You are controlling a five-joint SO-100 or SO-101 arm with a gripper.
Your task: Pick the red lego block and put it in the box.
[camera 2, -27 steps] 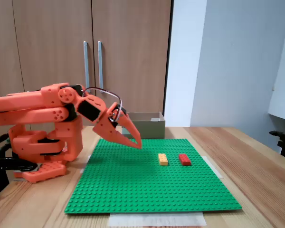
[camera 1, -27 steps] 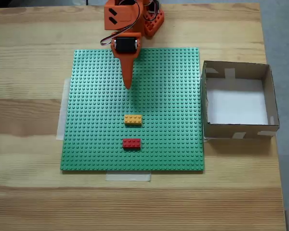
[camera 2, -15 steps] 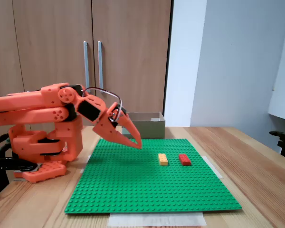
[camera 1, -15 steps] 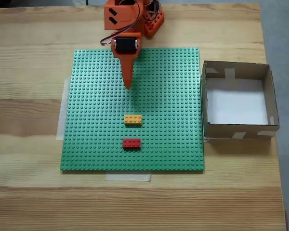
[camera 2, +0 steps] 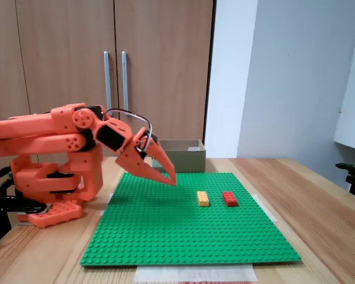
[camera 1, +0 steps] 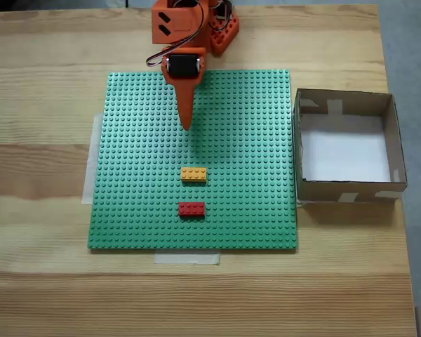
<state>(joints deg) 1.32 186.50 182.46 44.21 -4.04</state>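
Judging by its look, the red lego block (camera 1: 191, 208), lying on the green baseplate (camera 1: 140, 210) beyond the yellow brick (camera 1: 194, 174), is light, rigid and best pinched across its long sides by the gripper (camera 1: 186, 125), whose fingers sit closed and empty.

The red lego block (camera 1: 191, 208) is lying flat, studs up, on the green baseplate (camera 1: 126, 210) in front of me, its long side running left to right in the top-down fixed view. The box (camera 1: 400, 151) is sitting open, low brown walls around a white floor, just off the baseplate's right edge there.
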